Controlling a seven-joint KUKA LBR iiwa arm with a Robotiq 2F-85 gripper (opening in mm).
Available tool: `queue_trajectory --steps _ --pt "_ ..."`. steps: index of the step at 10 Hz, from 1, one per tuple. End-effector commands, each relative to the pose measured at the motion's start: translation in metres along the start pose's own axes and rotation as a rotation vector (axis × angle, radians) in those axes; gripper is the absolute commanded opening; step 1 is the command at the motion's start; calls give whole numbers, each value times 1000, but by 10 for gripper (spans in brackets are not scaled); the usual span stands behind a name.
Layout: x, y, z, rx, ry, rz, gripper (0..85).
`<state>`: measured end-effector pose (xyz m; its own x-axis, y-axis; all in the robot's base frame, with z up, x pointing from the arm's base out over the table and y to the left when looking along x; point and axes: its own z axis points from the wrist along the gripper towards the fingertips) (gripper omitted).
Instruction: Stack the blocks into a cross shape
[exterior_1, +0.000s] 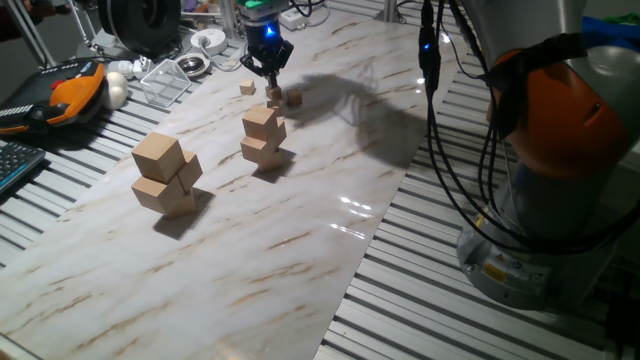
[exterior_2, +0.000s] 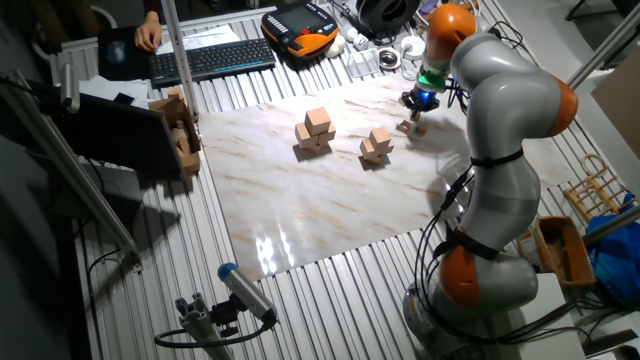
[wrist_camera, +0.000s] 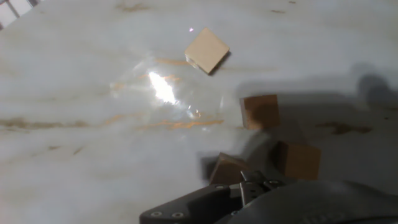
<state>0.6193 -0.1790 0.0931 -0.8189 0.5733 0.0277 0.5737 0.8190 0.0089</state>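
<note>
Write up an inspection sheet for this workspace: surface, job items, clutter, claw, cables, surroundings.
Surface: marble-patterned board on a slatted metal table; glare patches, no spills seen.
Job's things: tiny blocks lie loose in the hand view, four visible, none stacked; one lies apart from the others.
Clutter: pile of large cubes and pile of medium cubes stand on the board.
Claw: claw hangs over the tiny blocks; it is shut.
Cables: black cables hang along the arm's base, off the board.
Surroundings: keyboard, orange pendant, clear container beyond the board.
</note>
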Motion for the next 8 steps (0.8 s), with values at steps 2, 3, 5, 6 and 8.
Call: queue_trajectory --steps 2,3,5,6,8 --pt "10 7 8 8 -28 34 0" --pt "14 11 14 4 -29 54 0" --pt "17 16 21 6 -38 80 0" --pt "21 19 21 5 -39 93 0" --pt "31 25 25 7 -46 120 0"
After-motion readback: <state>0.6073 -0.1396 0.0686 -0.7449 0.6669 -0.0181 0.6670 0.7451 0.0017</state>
